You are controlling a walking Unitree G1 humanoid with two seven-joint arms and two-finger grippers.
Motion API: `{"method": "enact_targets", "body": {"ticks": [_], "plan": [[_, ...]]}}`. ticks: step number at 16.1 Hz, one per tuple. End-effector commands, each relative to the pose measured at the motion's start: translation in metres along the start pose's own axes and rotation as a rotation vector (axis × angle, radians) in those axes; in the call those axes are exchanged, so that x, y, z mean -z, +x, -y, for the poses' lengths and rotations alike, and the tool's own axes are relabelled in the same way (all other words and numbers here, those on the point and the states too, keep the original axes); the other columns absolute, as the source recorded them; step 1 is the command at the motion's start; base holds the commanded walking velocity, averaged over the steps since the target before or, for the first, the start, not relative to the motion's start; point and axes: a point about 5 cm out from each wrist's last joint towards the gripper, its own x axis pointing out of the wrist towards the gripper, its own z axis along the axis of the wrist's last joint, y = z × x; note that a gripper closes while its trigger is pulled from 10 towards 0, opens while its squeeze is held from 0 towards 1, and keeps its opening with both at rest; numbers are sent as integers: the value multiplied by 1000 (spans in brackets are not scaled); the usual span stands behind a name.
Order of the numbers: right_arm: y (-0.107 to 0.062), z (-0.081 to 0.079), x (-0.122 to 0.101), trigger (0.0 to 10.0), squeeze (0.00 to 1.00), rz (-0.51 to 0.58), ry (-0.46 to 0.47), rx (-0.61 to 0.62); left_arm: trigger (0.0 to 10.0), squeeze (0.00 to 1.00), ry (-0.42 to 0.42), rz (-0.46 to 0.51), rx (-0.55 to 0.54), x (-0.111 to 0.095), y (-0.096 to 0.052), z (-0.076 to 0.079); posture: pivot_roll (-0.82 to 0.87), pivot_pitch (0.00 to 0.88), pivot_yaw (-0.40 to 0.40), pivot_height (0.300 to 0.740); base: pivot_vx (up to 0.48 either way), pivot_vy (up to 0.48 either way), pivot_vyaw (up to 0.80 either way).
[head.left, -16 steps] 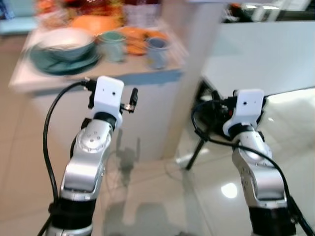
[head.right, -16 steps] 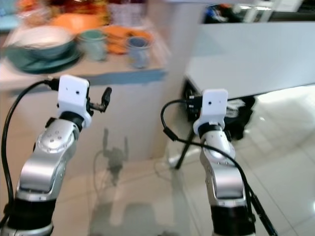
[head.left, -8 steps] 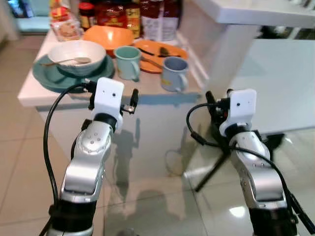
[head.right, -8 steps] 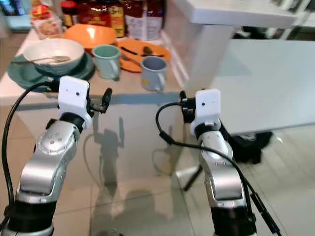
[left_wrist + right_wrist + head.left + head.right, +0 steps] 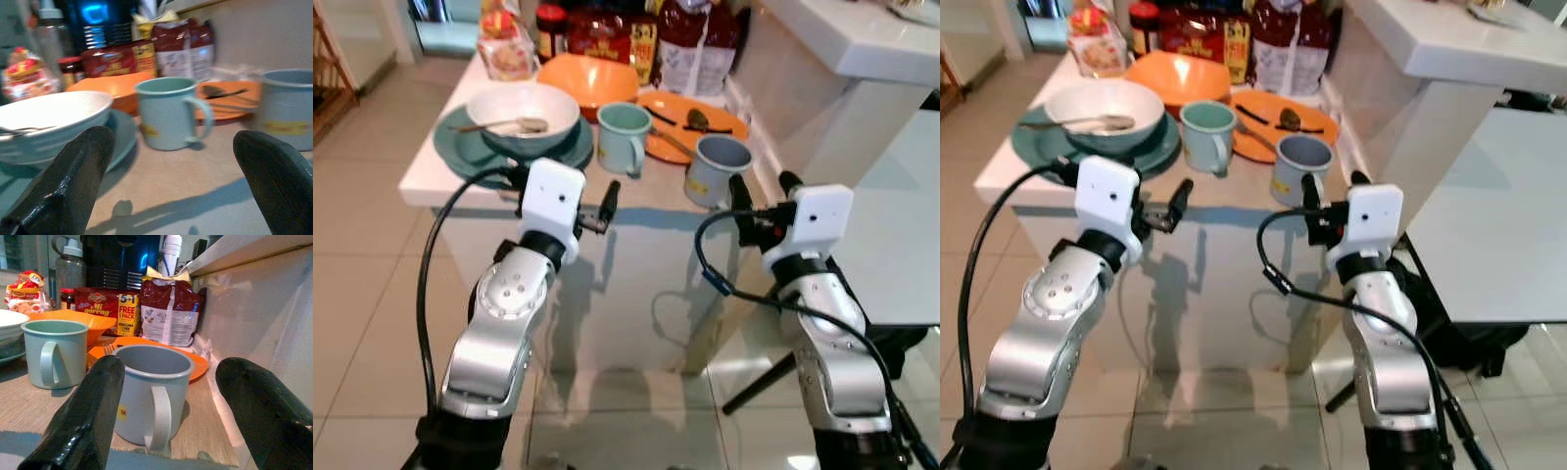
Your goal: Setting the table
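I have both hands raised at the near edge of the table (image 5: 440, 181), fingers spread and grasping nothing. The right hand (image 5: 166, 421) faces the grey mug (image 5: 717, 170), near it but apart. The left hand (image 5: 171, 186) looks toward the green mug (image 5: 624, 137). A white bowl (image 5: 524, 116) with a spoon (image 5: 509, 124) sits on a teal plate (image 5: 460, 147); an orange plate (image 5: 690, 122) lies behind the mugs.

A grey-blue mug (image 5: 149, 399) stands upright, empty, straight ahead between the right fingers (image 5: 80, 431), handle facing them. A mint-green mug (image 5: 168, 112) stands upright between the left fingers (image 5: 73, 181), further off. Beside it a white bowl (image 5: 523, 113) with a spoon (image 5: 506, 125) sits on a teal plate (image 5: 460, 147); beyond lies an orange plate (image 5: 1317, 127) with cutlery
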Motion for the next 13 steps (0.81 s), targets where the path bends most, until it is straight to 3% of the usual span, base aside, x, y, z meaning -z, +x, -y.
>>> {"method": "enact_targets", "body": {"ticks": [1,4,8,9,10,13], "plan": [[1,9,4,10000,1000,-36,12,33,10000,0,-17,29,61,-6,-1,11,32,39,-86,740,0,0,0],[9,6,9,10000,1000,-46,16,21,10000,0,-54,27,162,-4,-4,22,32,42,-84,740,0,0,0],[28,9,21,10000,1000,-119,9,31,10000,0,-43,-11,195,2,-6,22,39,41,-84,740,0,0,0],[32,9,19,10000,94,-113,-1,25,10000,0,-25,-25,164,3,-5,19,43,43,-87,740,0,0,0],[35,8,15,10000,0,-97,6,13,10000,0,0,-50,132,7,-6,14,43,43,-88,740,0,0,0],[36,8,17,10000,0,-98,11,7,10000,0,-37,-6,97,3,-7,8,40,43,-81,740,0,0,0]]}}
